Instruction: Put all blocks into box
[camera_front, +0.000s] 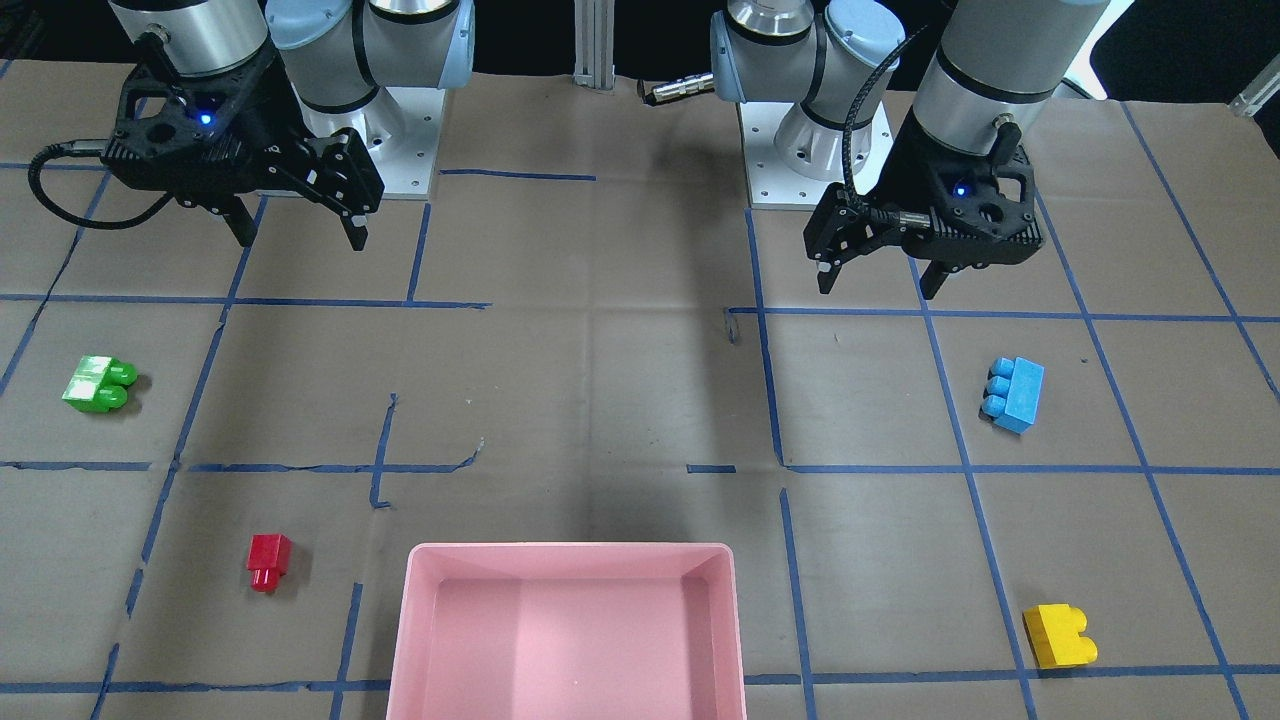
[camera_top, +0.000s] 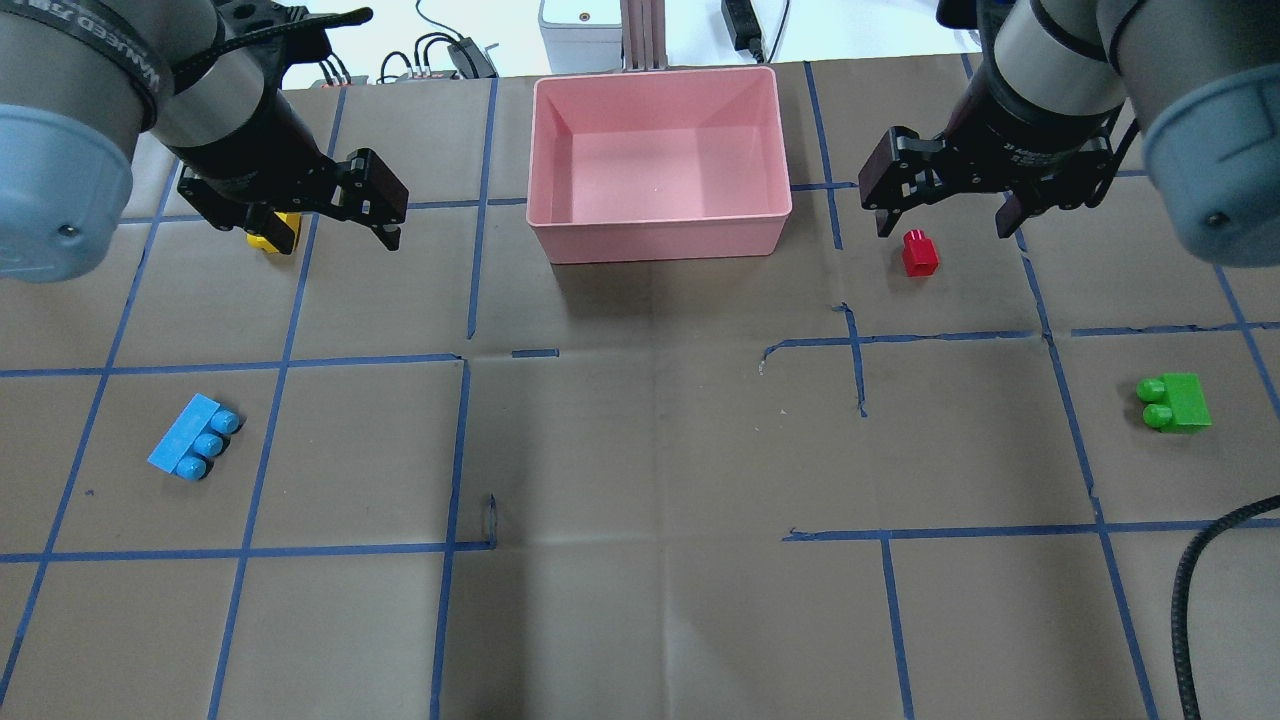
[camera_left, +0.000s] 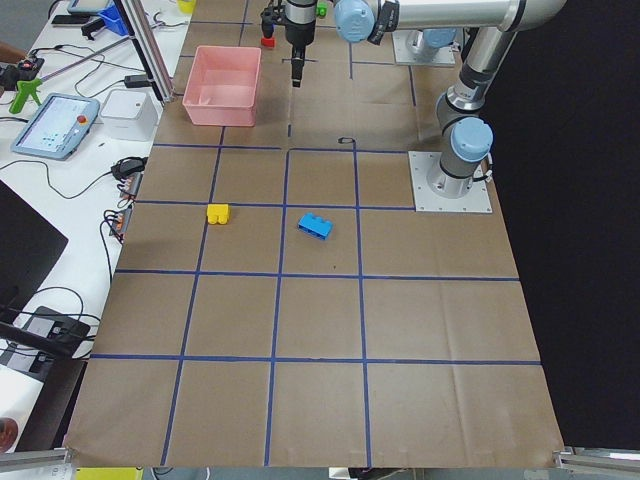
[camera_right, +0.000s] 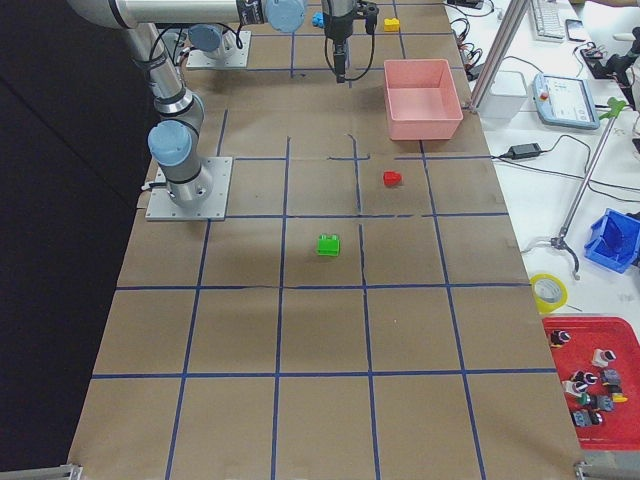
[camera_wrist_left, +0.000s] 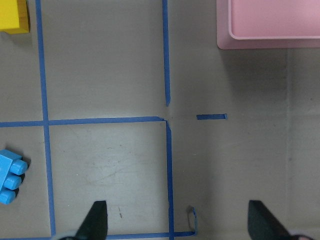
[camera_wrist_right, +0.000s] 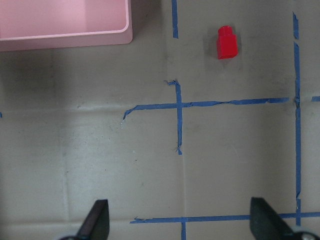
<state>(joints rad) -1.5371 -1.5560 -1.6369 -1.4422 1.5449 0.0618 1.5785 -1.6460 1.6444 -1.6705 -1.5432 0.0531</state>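
Note:
The pink box (camera_top: 660, 236) stands at the far middle of the table and holds no blocks; it also shows in the front view (camera_front: 570, 549). The red block (camera_top: 918, 253) lies right of it, well below and out in front of my open, empty right gripper (camera_top: 942, 230). The green block (camera_top: 1175, 402) lies nearer, at the right. The yellow block (camera_top: 272, 233) lies left of the box, partly hidden behind my open, empty left gripper (camera_top: 330, 235). The light blue block (camera_top: 195, 437) lies nearer, at the left. Both grippers hang above the table. The left wrist view shows the blue block (camera_wrist_left: 10, 176), the yellow block (camera_wrist_left: 12, 16) and a box corner (camera_wrist_left: 265, 42).
Brown paper with a blue tape grid covers the table. The two arm bases (camera_front: 370, 150) (camera_front: 815, 165) stand at the robot's edge. A black cable (camera_top: 1200, 560) loops in at the near right. A bench with tablets and cables (camera_left: 60, 125) runs beyond the box.

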